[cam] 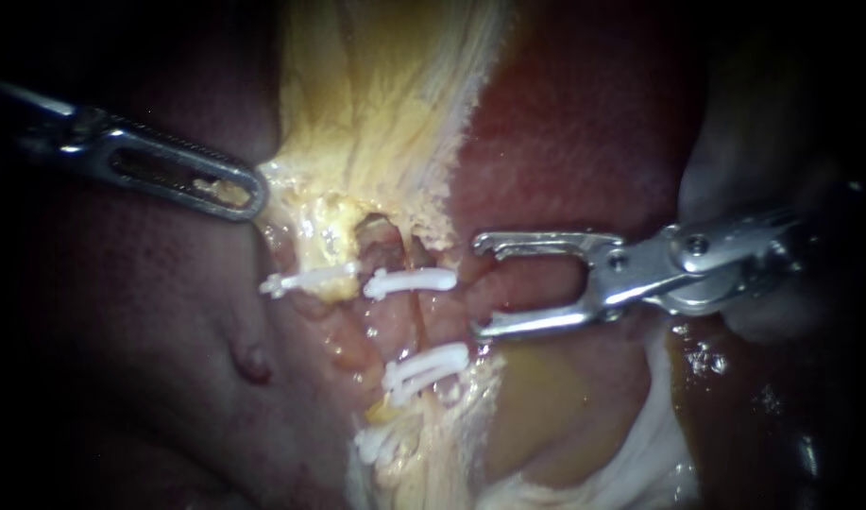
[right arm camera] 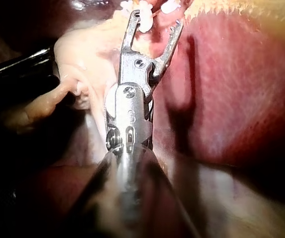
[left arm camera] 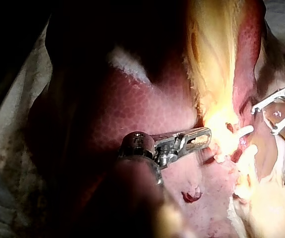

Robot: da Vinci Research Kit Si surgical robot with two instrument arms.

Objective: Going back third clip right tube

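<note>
Several white clips sit on the tubes below the pale yellow gallbladder tissue point(cam: 385, 104). One clip point(cam: 310, 279) lies on the left side. Another clip point(cam: 409, 280) and a lower clip point(cam: 428, 368) cross the thin right tube point(cam: 418, 326). My right instrument point(cam: 480, 286) stands just right of that tube, its jaws wide open and empty, their tips level with the gap between those two clips. My left instrument point(cam: 248, 194) is shut on the edge of the yellow tissue. In the right wrist view the right instrument point(right arm camera: 154, 22) is open just short of the clips point(right arm camera: 144, 25).
Dark red liver point(cam: 584, 132) lies behind and to the right of the tubes, and more liver point(cam: 149, 321) lies at lower left. A further white clip point(cam: 376, 444) sits low on the pale strand. Wet yellowish fluid point(cam: 546, 397) pools under the right instrument.
</note>
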